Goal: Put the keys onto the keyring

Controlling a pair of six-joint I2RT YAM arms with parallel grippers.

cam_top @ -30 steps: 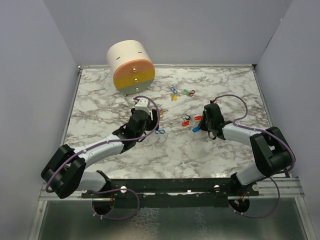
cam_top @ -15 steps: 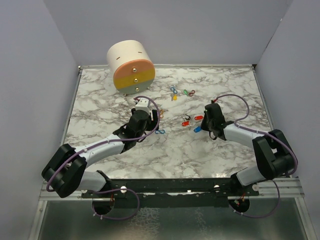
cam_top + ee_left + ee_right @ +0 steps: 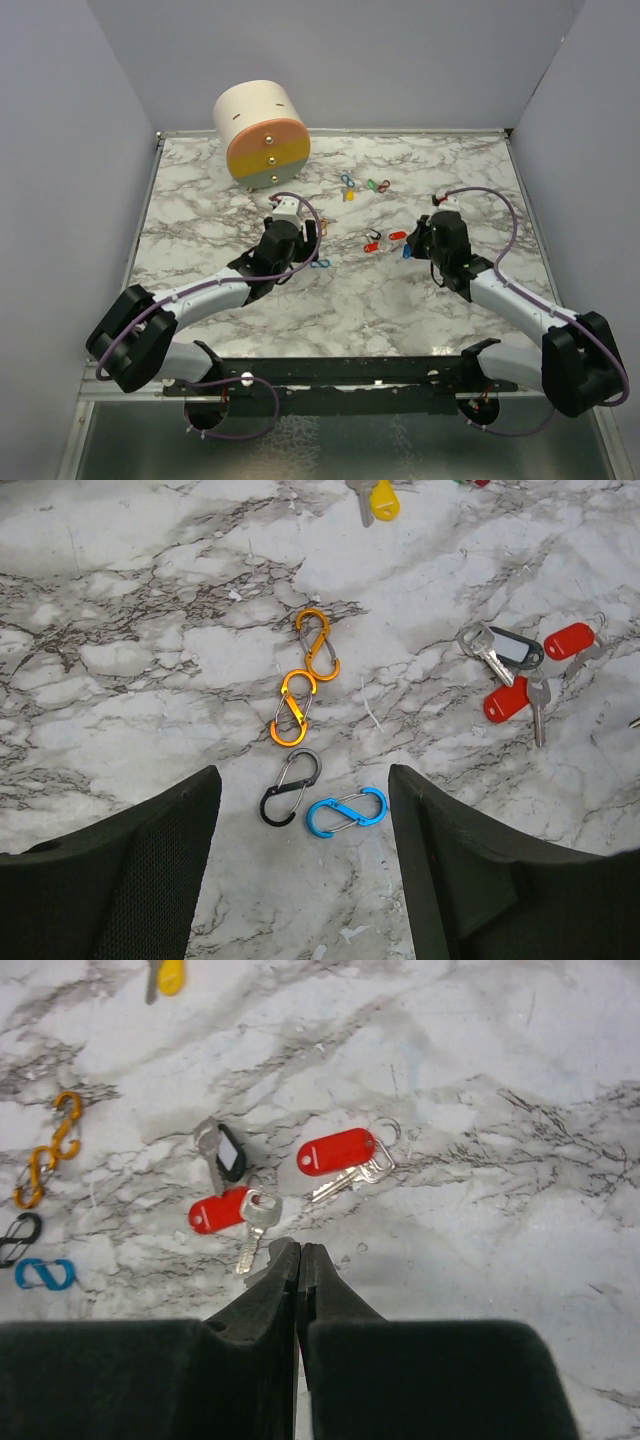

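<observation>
The fingers (image 3: 130, 870) of the left gripper (image 3: 303, 775) stand well apart and low over the marble table (image 3: 200, 200). A black clip (image 3: 290, 787) and a blue clip (image 3: 346, 811) lie flat between them. Two orange clips (image 3: 305, 675) lie end to end just beyond. That straddling pose looks like a set-up to close on one clip, which would likely serve as the ring. Nothing is gripped yet.

The fingers (image 3: 265, 1290) of the right gripper (image 3: 298, 1248) are pressed tight together, tips pointing down at the table. From the wrist a bit of grey key shows at their tips. From above, a blue key (image 3: 407, 252) sits right at the tips. It may be pinched by its thin blade, but I cannot tell.

Two red keys (image 3: 337, 1150) and a black tag (image 3: 228, 1155) lie loose on the table just beyond the right gripper's tips, between the two arms. A yellow key (image 3: 383, 497) lies farther off. Still farther lie more coloured clips (image 3: 365, 184), right of the round box (image 3: 262, 135) at the far side.

The task is at an early stage: no key is on a clip. With one arm at the clips and the other at the keys, the arms look set to bring the parts together. The key is tiny, so a poor pinch could let it slip or twist.
</observation>
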